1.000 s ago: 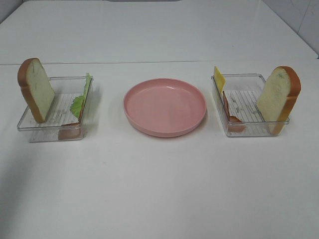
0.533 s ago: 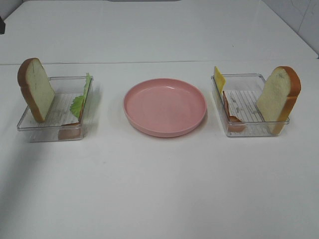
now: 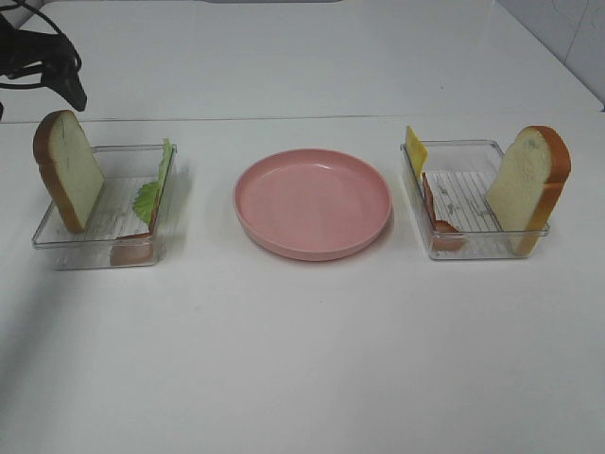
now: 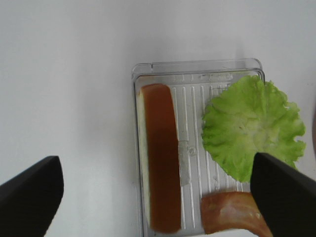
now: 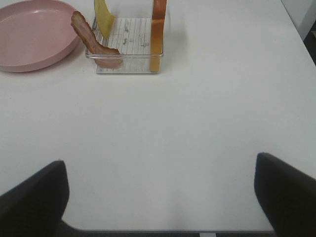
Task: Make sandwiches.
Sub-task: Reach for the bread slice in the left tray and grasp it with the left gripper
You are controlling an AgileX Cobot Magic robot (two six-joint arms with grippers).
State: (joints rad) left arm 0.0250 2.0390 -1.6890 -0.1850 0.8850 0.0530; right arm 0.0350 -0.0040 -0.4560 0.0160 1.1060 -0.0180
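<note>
Left end effector hovers wide open above the left tray, where a bread slice stands on edge, with lettuce against the opposite wall. It looks light and spongy, so pinch its flat faces gently. Right end effector gapes wide too, holding nothing.

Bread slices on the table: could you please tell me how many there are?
2. The left bread slice stands on edge at the outer end of the left tray; the right bread slice stands likewise in the right tray. No others seem hidden.
</note>
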